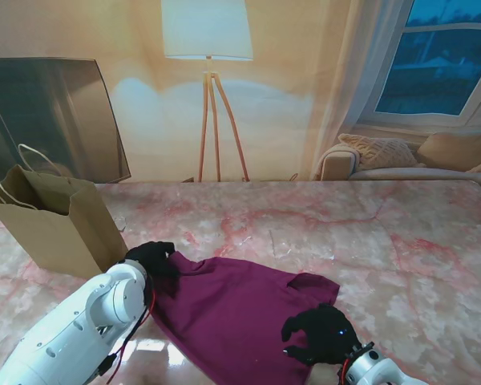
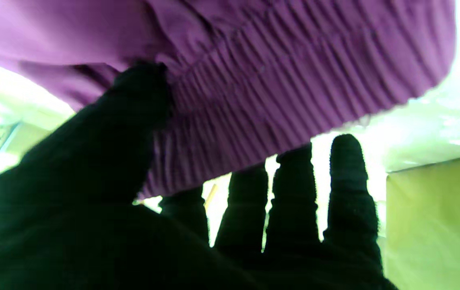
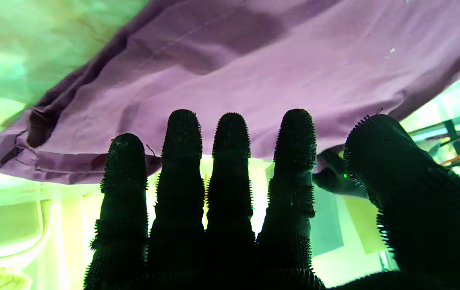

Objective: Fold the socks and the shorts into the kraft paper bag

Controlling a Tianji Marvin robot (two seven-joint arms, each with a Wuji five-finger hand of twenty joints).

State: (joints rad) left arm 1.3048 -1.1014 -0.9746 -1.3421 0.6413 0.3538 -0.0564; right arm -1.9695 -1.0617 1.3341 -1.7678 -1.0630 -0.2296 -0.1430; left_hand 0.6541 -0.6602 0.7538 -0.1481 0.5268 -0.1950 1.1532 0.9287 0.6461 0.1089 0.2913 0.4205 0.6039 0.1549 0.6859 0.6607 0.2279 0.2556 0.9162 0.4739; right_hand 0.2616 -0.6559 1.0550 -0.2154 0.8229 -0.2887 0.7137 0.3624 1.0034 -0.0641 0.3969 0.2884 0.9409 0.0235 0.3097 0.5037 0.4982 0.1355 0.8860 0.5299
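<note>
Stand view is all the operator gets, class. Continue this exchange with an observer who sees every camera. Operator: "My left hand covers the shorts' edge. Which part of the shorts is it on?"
Observer: In the left wrist view, the left hand has its thumb against the ribbed elastic waistband of the shorts. Whether it is pinching, I cannot tell.
Operator: And how do the right hand's fingers stand?
Observer: In the right wrist view, the right hand has four fingers straight and side by side, holding nothing, with a stitched hem just past the fingertips.
</note>
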